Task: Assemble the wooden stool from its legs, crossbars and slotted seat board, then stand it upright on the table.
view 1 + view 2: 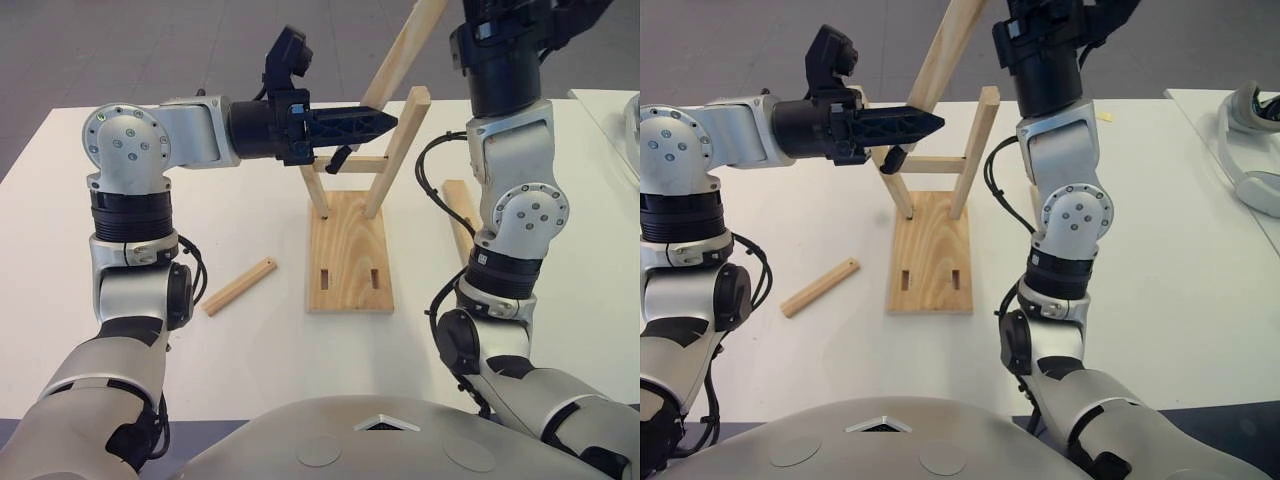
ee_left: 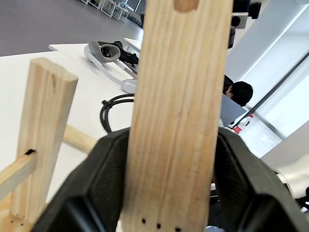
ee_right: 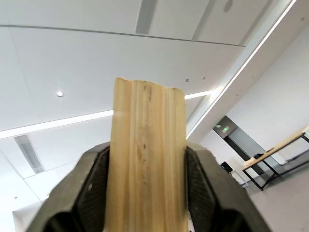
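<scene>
The slotted seat board [image 1: 350, 255] lies flat on the white table. Two legs stand in its far slots: one leaning to the left and one leaning to the right, joined by a crossbar [image 1: 358, 163]. My left gripper [image 1: 385, 122] is shut on a separate wooden piece held in the air, its black fingers [image 2: 96, 183] pressed on both sides. High above the table, my right gripper [image 3: 147, 159] is shut on the end of a wooden piece [image 3: 145, 154] that points at the ceiling.
A loose crossbar [image 1: 240, 285] lies on the table left of the board. Another wooden piece [image 1: 458, 215] lies behind my right arm. A white headset [image 1: 1255, 130] rests on the neighbouring table at the far right.
</scene>
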Available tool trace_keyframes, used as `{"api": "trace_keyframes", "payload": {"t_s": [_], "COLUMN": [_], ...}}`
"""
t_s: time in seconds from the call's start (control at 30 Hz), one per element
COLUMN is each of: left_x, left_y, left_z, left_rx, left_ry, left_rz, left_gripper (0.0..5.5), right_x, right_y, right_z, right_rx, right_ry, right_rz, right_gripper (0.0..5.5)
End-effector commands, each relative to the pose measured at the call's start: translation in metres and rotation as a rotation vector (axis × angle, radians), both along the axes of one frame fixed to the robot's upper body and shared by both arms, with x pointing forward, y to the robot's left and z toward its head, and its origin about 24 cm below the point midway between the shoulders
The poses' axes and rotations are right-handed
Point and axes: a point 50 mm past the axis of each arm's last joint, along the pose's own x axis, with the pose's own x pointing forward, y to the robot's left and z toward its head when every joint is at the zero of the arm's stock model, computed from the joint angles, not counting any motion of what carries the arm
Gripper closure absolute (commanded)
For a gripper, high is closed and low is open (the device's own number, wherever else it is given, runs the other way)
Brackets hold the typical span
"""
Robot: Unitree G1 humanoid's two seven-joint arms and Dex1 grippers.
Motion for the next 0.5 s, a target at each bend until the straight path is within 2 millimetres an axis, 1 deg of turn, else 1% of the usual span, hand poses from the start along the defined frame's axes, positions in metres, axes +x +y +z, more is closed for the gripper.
{"api": "trace_keyframes", "payload": {"t_s": [0.03, 0.07, 0.1, 0.13, 0.2, 0.33, 0.4, 0.5], "left_x": [0.0, 0.001, 0.003, 0.007, 0.011, 0.016, 0.018, 0.019], "left_y": [-0.002, -0.001, 0.002, 0.005, 0.013, 0.029, 0.035, 0.035], "left_z": [0.02, 0.022, 0.027, 0.035, 0.048, 0.059, 0.066, 0.065], "left_rx": [-0.056, -0.058, -0.066, -0.083, -0.107, -0.114, -0.122, -0.113], "left_ry": [-0.086, -0.1, -0.127, -0.162, -0.213, -0.266, -0.293, -0.304], "left_rz": [0.015, 0.039, 0.07, 0.114, 0.178, 0.258, 0.295, 0.306], "left_gripper": [3.19, 3.3, 3.31, 3.31, 3.31, 3.45, 3.46, 3.46], "right_x": [0.005, 0.005, 0.005, 0.006, 0.006, 0.005, 0.004, 0.005], "right_y": [0.015, 0.013, 0.011, 0.008, 0.006, 0.008, 0.01, 0.01], "right_z": [-0.04, -0.04, -0.04, -0.041, -0.042, -0.042, -0.042, -0.044], "right_rx": [-0.234, -0.23, -0.236, -0.236, -0.233, -0.228, -0.221, -0.223], "right_ry": [0.185, 0.19, 0.187, 0.185, 0.184, 0.177, 0.17, 0.172], "right_rz": [0.05, 0.035, 0.019, 0.007, -0.002, -0.015, -0.016, -0.036], "right_gripper": [2.83, 2.61, 2.47, 2.2, 1.88, 1.11, 1.07, 1.07]}}
